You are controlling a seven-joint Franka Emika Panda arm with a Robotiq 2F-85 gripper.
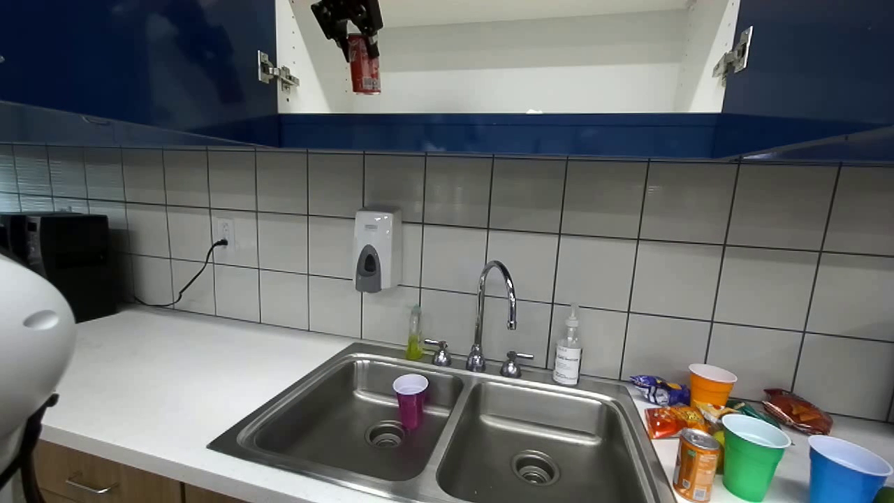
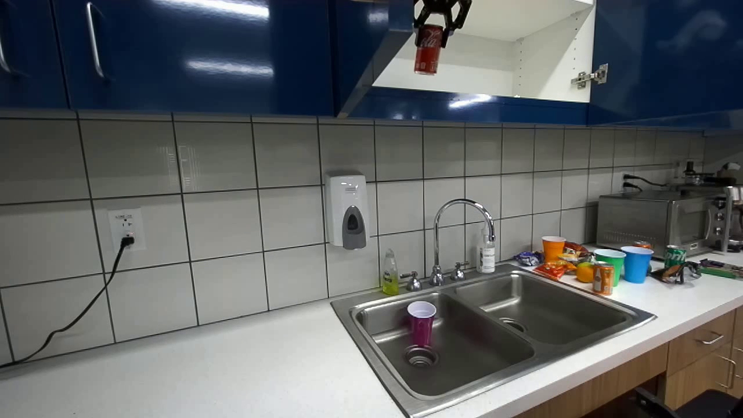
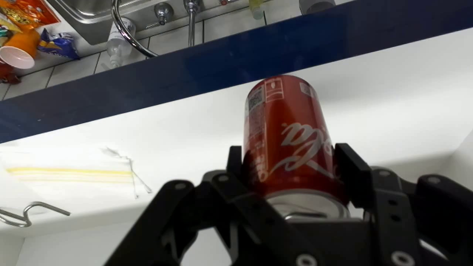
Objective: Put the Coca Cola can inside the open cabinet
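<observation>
Nearest us in an exterior view, the robot's rounded white arm [image 1: 31, 342] hides part of the left front edge of the white counter [image 1: 181, 377]. Next we see a black appliance [image 1: 73, 269] by the back edge, and on the pale tiled wall [image 1: 283, 297] a soap dispenser [image 1: 378, 246]. Between the edges, a double steel sink [image 1: 450, 427] has a purple cup [image 1: 411, 402] standing in its left basin and a faucet [image 1: 479, 318] behind. Along the back edge to the right, we find snack bags [image 1: 674, 420] and an orange cup [image 1: 711, 385]; nearer the front edge, an orange-toned can [image 1: 695, 464], a green cup [image 1: 753, 457] and a blue cup [image 1: 846, 469].

Above the back edge, dark blue doors [image 1: 140, 63] flank the open cabinet [image 1: 531, 84] and its cream interior. Toward the left of that opening, our gripper [image 3: 292, 164] has its jaws closed around the Coca Cola can [image 2: 427, 58]. We see the silvery top facing the gripper and the base pointing down, above the cabinet's blue lower edge; the long axis runs near vertical, slightly tilted in both exterior views. Whether it is inside, past that edge, we cannot tell.
</observation>
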